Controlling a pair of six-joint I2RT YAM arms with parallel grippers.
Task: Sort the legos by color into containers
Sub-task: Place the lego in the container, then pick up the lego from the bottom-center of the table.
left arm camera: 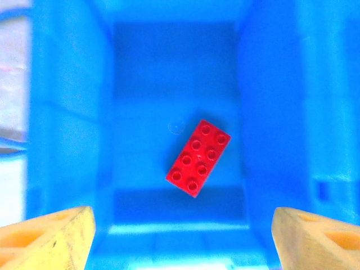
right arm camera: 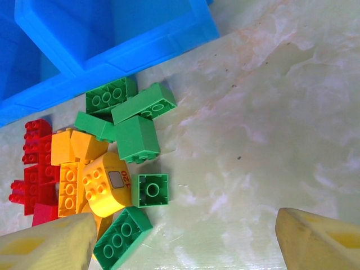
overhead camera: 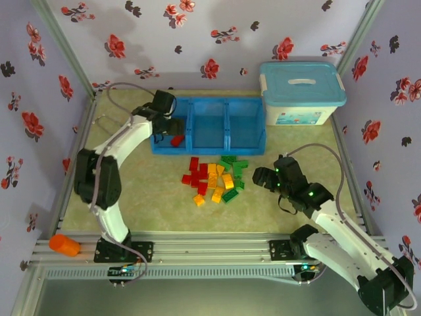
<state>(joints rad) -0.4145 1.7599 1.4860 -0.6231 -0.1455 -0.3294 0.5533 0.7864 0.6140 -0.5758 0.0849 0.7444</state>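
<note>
Red lego [left arm camera: 198, 157] lies loose; left end effector [left arm camera: 181, 225] open.

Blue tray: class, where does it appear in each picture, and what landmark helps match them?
Top external: blue tray, upper middle, behind the loose legos.
Left wrist: its walls surround one red lego.
Right wrist: its corner, top left, above the green legos.
Landmark: the red lego, also in the top view's left compartment.

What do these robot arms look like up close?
Both arms, left arm and right arm, have white shells with black joints and thin grey cables looping alongside. Small green lights glow on the right one. The left pincer and right pincer have yellow wedge-shaped fingers.
</note>
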